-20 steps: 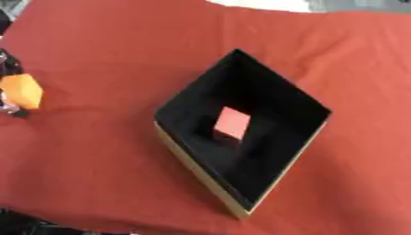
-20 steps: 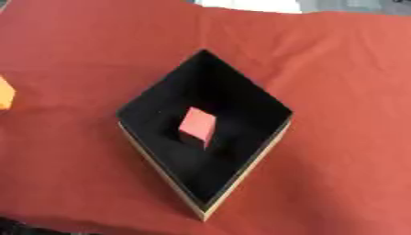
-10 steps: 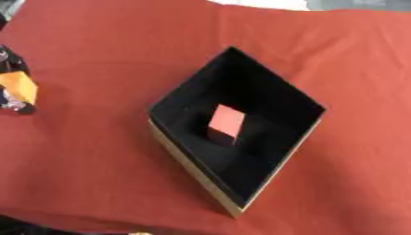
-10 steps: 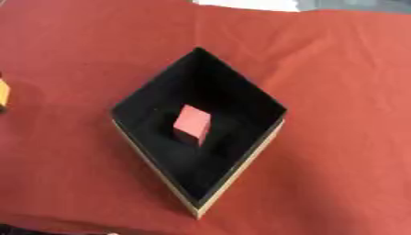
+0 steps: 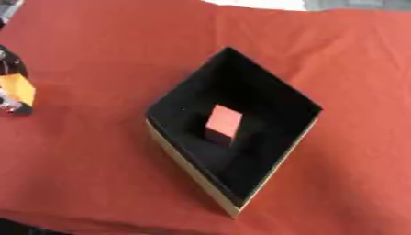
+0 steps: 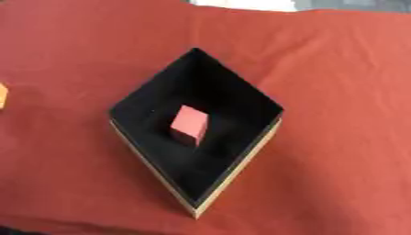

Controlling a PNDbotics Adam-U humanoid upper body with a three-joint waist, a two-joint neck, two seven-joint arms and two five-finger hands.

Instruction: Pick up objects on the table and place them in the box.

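Left hand (image 5: 9, 78) is seen curled around an orange block (image 5: 19, 90) at the tabletop's (image 5: 96, 41) edge, destined for the box (image 5: 189, 167) beside a pink block (image 5: 224, 121).

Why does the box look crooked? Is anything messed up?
Nothing is broken or spilled. The box just sits corner-first on the red cloth. A pink block lies inside, and the left hand holds an orange block.
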